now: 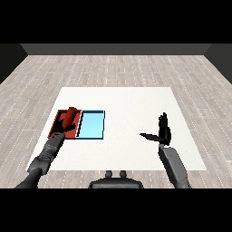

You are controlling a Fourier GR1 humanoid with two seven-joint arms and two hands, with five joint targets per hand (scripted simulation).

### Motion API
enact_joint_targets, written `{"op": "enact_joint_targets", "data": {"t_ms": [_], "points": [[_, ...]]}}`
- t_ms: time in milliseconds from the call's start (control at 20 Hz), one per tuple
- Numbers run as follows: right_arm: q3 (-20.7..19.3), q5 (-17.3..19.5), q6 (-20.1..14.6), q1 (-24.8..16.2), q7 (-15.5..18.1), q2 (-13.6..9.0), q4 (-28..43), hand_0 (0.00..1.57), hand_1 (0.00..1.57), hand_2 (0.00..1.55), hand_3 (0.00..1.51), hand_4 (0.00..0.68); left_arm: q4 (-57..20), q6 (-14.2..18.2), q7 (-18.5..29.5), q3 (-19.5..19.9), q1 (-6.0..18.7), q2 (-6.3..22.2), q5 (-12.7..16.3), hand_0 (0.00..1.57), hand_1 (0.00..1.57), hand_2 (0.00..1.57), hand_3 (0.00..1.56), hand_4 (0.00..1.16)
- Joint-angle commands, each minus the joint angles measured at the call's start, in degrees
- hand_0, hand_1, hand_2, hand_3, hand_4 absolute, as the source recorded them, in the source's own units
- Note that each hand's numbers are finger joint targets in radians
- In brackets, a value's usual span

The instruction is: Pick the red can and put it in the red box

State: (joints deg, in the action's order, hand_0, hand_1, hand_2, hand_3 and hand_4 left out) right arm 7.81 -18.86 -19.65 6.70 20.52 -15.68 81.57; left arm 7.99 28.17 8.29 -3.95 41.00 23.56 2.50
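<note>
holding the red can (70, 116) over the red tray (58, 118), left robot hand (63, 128).

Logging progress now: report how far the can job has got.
Done: the red can is off the table and over the red tray. In hand: the left hand is at the can, over that tray; whether its fingers grip it cannot be made out. Left: releasing and pulling the arm back. The right hand is open, apart from both trays.
</note>
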Motion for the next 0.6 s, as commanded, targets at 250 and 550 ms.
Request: {"op": "enact_joint_targets", "data": {"t_ms": [250, 550], "points": [[-2.5, -0.8, 2.1, 0.8, 3.1, 0.2, -3.2, 0.00, 0.00, 0.00, 0.00, 0.000, -6.6, -7.8, -4.3, 2.9, -0.6, 3.1, 1.8, 0.00, 0.00, 0.00, 0.00, 0.65], [-1.8, -0.1, 2.1, 1.8, 4.8, 2.8, -4.2, 0.00, 0.00, 0.00, 0.00, 0.000, -6.4, -7.2, -6.1, 1.5, 2.0, 4.1, 0.0, 0.00, 0.00, 0.00, 0.00, 0.00]]}}
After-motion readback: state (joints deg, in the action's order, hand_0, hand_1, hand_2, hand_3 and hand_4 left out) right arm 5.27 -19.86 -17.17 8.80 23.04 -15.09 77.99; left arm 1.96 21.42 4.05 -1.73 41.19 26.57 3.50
